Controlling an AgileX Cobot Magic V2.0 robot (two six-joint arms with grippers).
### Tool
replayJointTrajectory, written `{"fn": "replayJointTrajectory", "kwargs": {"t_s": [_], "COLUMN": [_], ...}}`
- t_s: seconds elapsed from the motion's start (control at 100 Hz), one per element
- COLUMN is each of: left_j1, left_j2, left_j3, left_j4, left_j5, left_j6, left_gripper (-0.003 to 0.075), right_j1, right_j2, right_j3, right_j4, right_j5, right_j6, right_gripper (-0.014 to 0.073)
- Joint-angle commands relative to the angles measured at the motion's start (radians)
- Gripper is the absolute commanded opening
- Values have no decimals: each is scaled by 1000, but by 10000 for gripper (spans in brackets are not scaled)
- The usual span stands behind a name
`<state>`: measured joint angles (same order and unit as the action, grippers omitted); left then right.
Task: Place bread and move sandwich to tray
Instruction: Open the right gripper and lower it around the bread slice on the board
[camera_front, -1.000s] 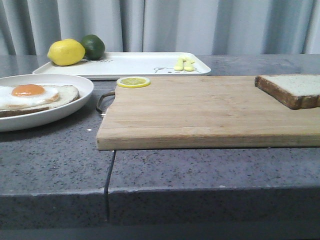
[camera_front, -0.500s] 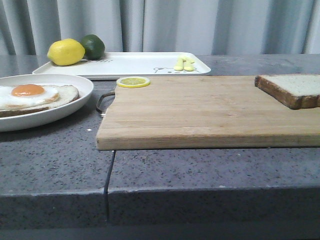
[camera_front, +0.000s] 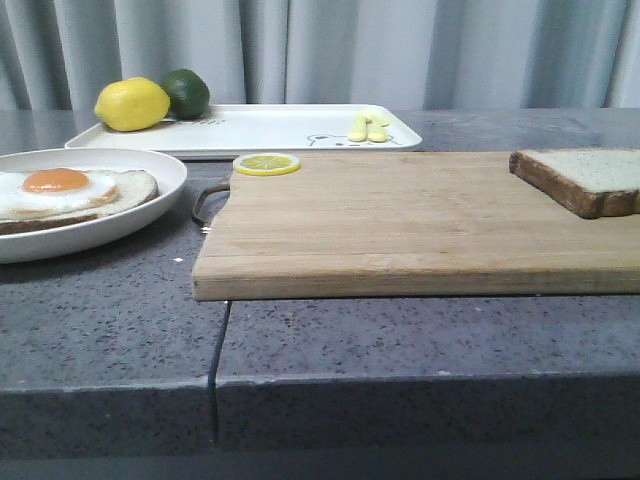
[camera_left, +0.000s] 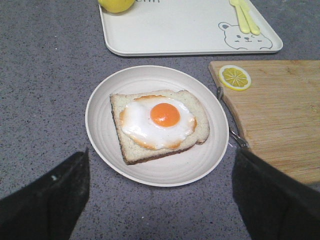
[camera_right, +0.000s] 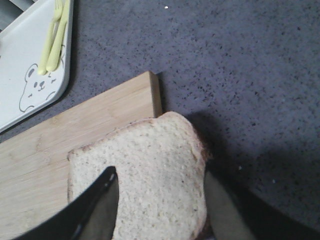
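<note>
The bread lies flat at the far right of the wooden cutting board. In the right wrist view my right gripper is open. One finger is over the bread and the other is at the edge of the slice that overhangs the board. The sandwich, bread topped with a fried egg, sits in the round white plate at the left. My left gripper is open above the plate, near the sandwich. The white tray lies at the back. Neither gripper shows in the front view.
A lemon and a lime sit on the tray's left end, and yellow cutlery lies at its right end beside a bear drawing. A lemon slice lies on the board's back left corner. A metal handle sticks out toward the plate.
</note>
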<state>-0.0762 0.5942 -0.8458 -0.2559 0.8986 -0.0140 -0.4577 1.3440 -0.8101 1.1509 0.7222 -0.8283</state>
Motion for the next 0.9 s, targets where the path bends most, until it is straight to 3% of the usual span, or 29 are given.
{"fn": "replayJointTrajectory", "kwargs": {"t_s": [0.0,0.89], "left_j1": [3,3], "left_j2": [8,8], "left_j3": [-35,-35], "left_j4": [-22,-22], "left_j5": [-61,-62], "left_j6": [0,0], "left_gripper": [546,546], "right_j1": [-8,-8], "right_j2": [8,146], "right_j3": [-26,-26], "right_j4": [63,128], "right_j5": [-2,29], "right_j6": [-32,-123], "right_gripper": [407,407]}}
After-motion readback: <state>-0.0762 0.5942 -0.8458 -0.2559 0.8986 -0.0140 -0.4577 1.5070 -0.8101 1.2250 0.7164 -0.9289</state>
